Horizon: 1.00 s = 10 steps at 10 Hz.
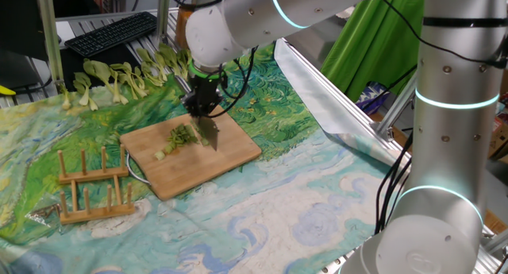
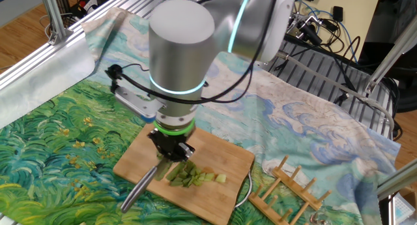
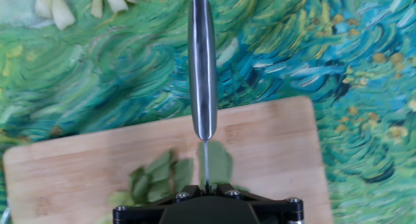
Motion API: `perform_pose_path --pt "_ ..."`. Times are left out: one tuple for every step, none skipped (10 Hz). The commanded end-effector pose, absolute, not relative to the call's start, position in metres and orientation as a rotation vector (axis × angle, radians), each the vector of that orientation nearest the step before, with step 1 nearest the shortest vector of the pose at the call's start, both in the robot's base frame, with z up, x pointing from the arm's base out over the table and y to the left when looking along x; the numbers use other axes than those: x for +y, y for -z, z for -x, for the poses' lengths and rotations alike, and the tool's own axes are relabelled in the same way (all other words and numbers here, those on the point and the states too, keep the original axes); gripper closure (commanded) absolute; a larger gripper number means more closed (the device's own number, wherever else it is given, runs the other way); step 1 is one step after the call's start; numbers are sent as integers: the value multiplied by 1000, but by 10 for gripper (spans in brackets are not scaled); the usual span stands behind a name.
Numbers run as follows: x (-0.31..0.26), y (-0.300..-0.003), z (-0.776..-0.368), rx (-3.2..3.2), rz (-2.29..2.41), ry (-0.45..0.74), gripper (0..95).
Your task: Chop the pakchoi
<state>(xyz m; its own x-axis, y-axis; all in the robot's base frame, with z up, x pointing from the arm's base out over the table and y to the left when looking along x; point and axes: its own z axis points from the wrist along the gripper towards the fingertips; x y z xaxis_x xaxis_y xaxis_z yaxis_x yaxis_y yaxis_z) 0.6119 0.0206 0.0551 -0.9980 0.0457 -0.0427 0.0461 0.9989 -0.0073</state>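
Note:
The pakchoi (image 1: 181, 137) lies as short cut green pieces on a bamboo cutting board (image 1: 230, 151). My gripper (image 1: 204, 107) stands over the board, shut on a steel knife (image 1: 209, 133) whose blade points down just right of the pieces. From the other side the knife handle (image 2: 140, 189) sticks out toward the board's front edge, and the pakchoi pieces (image 2: 192, 175) lie beside the gripper (image 2: 171, 147). In the hand view the knife (image 3: 202, 68) runs up from the gripper (image 3: 205, 185), with pakchoi leaves (image 3: 159, 178) on both sides of the thin blade.
Several uncut whole greens (image 1: 119, 75) lie in a row at the back of the painted cloth. A wooden peg rack (image 1: 91, 187) stands left of the board. A keyboard (image 1: 111, 32) sits behind. Metal frame rails (image 2: 39, 62) border the table.

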Motion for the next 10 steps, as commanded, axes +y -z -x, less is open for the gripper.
perform_pose_path --pt "9 -53 -613 3092 -41 15 950" --pt "7 -52 -613 3090 -37 14 950" --pt "7 -52 -613 3089 -41 14 950" --pt "7 -52 -613 3089 -43 13 950" --pt "7 -52 -613 3088 -43 11 950" --pt "8 -49 -614 3082 -34 14 950" --pt "8 -44 -615 3081 -33 9 950" --pt "10 -39 -615 3077 -22 8 950" --pt "11 -29 -617 3072 -13 -2 950" --pt "12 -27 -617 3067 -14 1 950"
